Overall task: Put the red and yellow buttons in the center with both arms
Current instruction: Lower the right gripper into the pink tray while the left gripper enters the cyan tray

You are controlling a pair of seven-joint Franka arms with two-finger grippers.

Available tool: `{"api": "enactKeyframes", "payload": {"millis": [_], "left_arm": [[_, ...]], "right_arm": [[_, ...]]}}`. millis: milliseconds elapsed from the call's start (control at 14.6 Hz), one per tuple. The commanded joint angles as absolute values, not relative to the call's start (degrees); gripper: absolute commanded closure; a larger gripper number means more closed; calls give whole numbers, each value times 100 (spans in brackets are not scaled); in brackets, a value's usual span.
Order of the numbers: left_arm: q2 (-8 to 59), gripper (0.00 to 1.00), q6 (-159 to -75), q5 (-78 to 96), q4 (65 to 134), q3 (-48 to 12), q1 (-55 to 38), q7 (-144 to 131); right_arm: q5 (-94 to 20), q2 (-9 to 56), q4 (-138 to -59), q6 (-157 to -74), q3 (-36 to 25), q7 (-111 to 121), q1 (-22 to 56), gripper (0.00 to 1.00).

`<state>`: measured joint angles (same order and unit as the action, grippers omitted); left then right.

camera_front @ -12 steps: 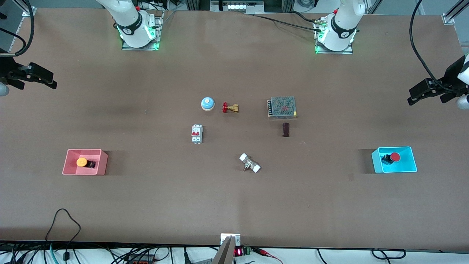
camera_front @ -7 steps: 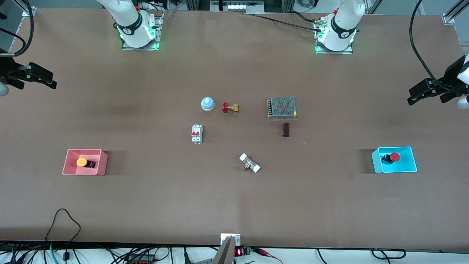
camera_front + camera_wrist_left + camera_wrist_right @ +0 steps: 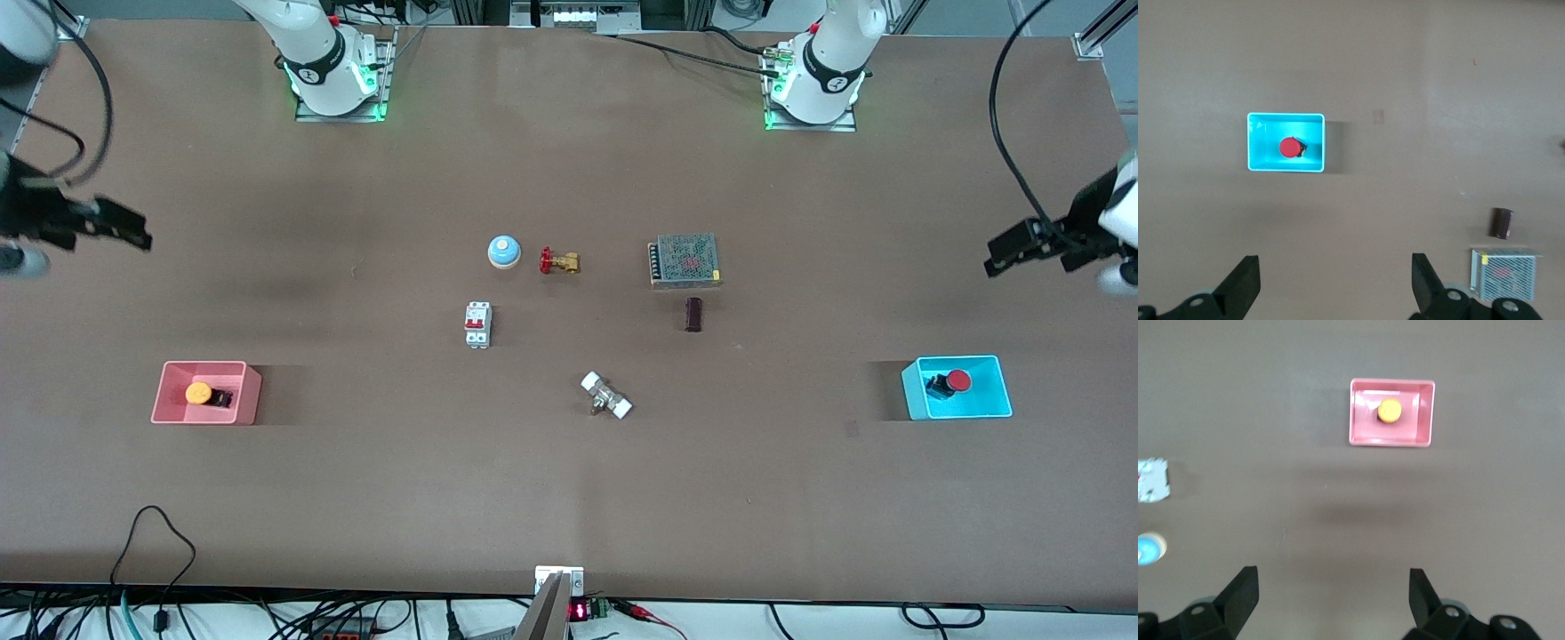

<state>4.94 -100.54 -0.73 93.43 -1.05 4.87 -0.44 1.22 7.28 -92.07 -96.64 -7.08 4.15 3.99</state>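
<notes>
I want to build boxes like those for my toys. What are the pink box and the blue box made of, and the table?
The pink box and the blue box look like thin molded plastic: even bright color, smooth walls, rounded corners. The table looks like matte brown board, flat and dull with no shine, though that is less sure.

A blue-and-cream dome bell (image 3: 503,252) sits just beside a brass valve with a red handwheel (image 3: 558,261). Nearer the front camera stand a white circuit breaker (image 3: 477,324) and a white-ended metal fitting (image 3: 606,396). A perforated metal power supply (image 3: 684,260) lies near a small dark brown cylinder (image 3: 693,315).
</notes>
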Motion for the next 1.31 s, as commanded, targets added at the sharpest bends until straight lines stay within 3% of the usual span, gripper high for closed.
{"api": "enactKeyframes", "payload": {"millis": [0,687,1237], "left_arm": [[895,0,-10431,-53,9316,-79,737,456],[2679,0,-12207,-53,9316,-70,1424,1450],[3498,0,-12516,-62,9360,-70,1468,1450]], "right_arm": [[229,1308,-9123,-10246,-659,413,299,0],[246,3259,-8868,-12162,-659,1046,-123,0],[193,4113,-8473,-12568,-659,1037,-211,0]]}}
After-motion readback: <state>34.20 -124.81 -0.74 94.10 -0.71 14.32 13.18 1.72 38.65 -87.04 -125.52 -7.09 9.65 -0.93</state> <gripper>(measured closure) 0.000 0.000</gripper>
